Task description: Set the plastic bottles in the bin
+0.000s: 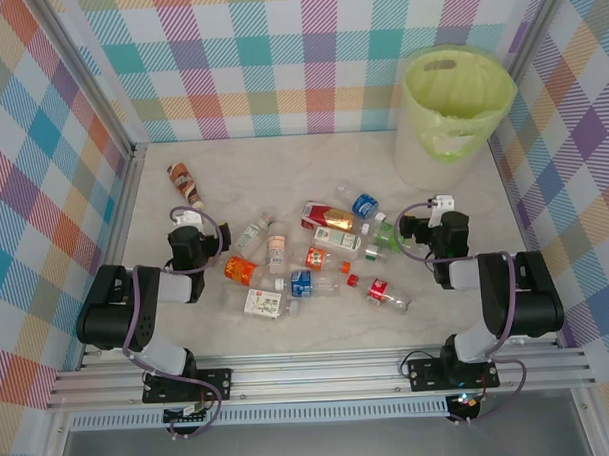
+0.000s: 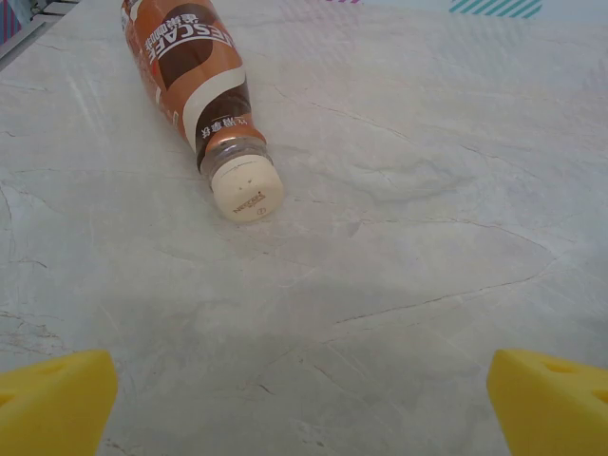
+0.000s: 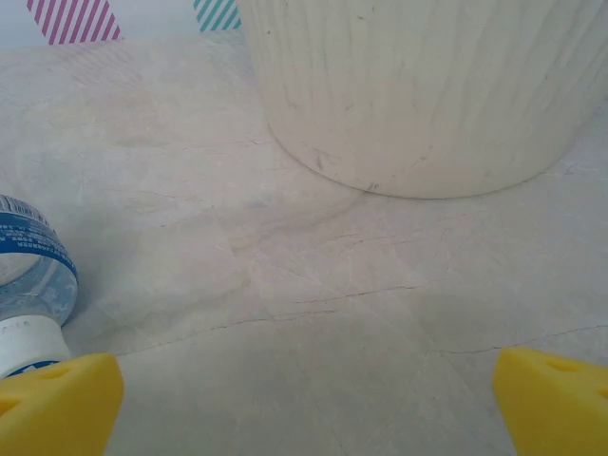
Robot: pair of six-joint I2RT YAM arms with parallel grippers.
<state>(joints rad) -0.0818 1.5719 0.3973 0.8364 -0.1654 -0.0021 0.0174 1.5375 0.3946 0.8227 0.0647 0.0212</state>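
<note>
Beige marbled worktop [image 1: 282, 159] inside pastel plaid walls [image 1: 279, 59], strewn with small plastic bottles [image 1: 337, 242]; whitish bag-lined bin [image 1: 422, 162] behind; left pincer [image 2: 304, 399], right pincer [image 3: 304, 399] spread.

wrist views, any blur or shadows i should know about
Left wrist: the brown bottle is sharp, label legible, a soft shadow crosses the table below it. Right wrist: the bin wall looks slightly soft; the blue-labelled bottle is cropped at the left edge.

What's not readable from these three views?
Top view: bottom of the bin, hidden by its near wall.
Left wrist: brown bottle, base cut off by the top edge.
Right wrist: blue-labelled bottle, mostly cut off by the left edge.
Top view: labels on the piled bottles, too small to read.
</note>
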